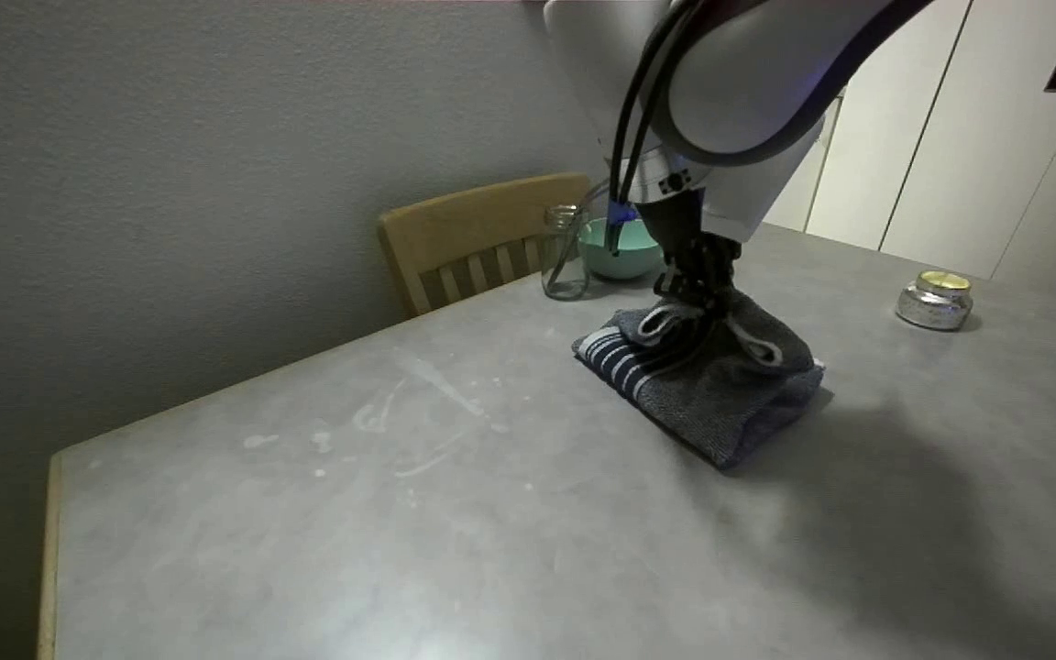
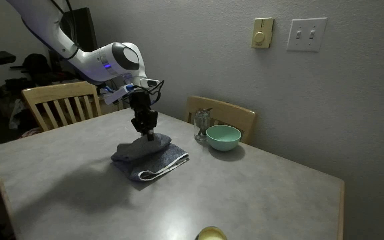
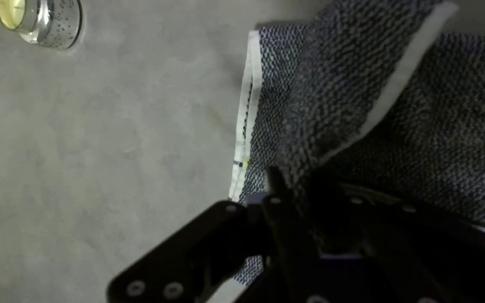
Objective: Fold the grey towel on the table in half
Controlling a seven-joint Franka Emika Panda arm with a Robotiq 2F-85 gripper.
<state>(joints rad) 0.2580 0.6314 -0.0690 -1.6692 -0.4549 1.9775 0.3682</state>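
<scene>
The grey towel [image 1: 688,408] lies folded in layers on the grey table [image 1: 308,532], with white stripes on one side. It also shows in an exterior view [image 2: 170,160], where its upper flap is lifted and a pale-trimmed fold faces the camera. My gripper [image 1: 709,298] points down at the top flap in both exterior views [image 2: 149,135]. In the wrist view the gripper [image 3: 297,185] has the towel's flap [image 3: 347,71] running between its dark fingers and is partly open. The trimmed edge curls up on both sides of the fingers. The fingertips are partly hidden in shadow and cloth.
A mint green bowl [image 2: 223,138] and a glass jar with utensils [image 2: 201,126] stand near the table's wall-side edge, beside a wooden chair [image 1: 482,225]. A silver candle jar [image 1: 935,301] stands apart from the towel, also in the wrist view [image 3: 55,21]. Another chair [image 2: 63,103] stands behind.
</scene>
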